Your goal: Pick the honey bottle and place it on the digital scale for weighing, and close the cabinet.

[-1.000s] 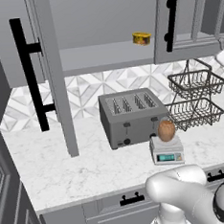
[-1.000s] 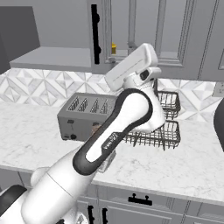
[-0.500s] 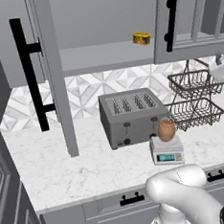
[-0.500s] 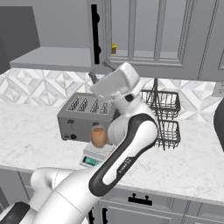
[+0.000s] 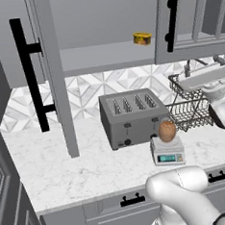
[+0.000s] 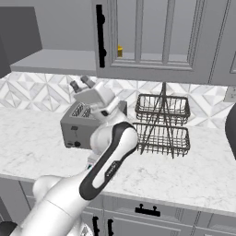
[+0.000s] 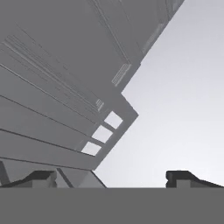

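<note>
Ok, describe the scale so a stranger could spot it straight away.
Find the dark-grey four-slot toaster on the white marble counter. Right in front of its right end sits a small light-grey boxy scale with a teal display, carrying a rounded orange-brown honey bottle.

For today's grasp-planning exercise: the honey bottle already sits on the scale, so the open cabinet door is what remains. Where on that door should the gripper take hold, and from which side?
Take the cabinet door by its long black bar handle, near mid-height. The bar is vertical and stands off the panel on two posts, so the open gripper could likely straddle it with fingers level, coming from the handle face, the door's left side in the left base view.
</note>
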Tool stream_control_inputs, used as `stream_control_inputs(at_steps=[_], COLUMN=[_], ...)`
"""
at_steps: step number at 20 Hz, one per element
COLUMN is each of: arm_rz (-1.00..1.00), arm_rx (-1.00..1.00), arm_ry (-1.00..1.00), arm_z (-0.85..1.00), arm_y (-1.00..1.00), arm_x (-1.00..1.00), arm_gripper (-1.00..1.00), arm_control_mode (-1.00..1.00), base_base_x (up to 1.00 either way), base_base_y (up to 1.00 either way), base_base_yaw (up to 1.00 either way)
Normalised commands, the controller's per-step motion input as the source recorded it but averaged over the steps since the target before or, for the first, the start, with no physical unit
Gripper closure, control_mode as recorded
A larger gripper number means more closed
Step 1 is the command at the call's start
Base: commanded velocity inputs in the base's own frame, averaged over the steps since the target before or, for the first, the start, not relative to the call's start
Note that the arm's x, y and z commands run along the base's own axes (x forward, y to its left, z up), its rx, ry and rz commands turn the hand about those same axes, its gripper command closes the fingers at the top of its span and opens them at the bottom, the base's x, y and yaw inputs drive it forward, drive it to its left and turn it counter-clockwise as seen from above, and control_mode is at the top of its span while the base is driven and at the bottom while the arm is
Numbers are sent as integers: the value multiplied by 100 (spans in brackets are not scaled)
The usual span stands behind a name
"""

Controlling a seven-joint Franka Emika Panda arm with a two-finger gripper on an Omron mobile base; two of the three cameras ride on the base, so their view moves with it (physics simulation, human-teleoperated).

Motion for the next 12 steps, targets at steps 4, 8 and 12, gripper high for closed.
stream_control_inputs(at_steps=[4, 8, 12], arm_rz=[-2, 0, 0], arm_rx=[7, -9, -19], arm_ry=[-3, 27, 39], arm_z=[-27, 0, 7], arm_y=[76, 48, 32], arm_x=[-6, -54, -81], arm_gripper=[-100, -100, -100], arm_control_mode=[-100, -100, -100], base_base_x=[0, 0, 0], base_base_y=[0, 0, 0], base_base_yaw=[0, 0, 0])
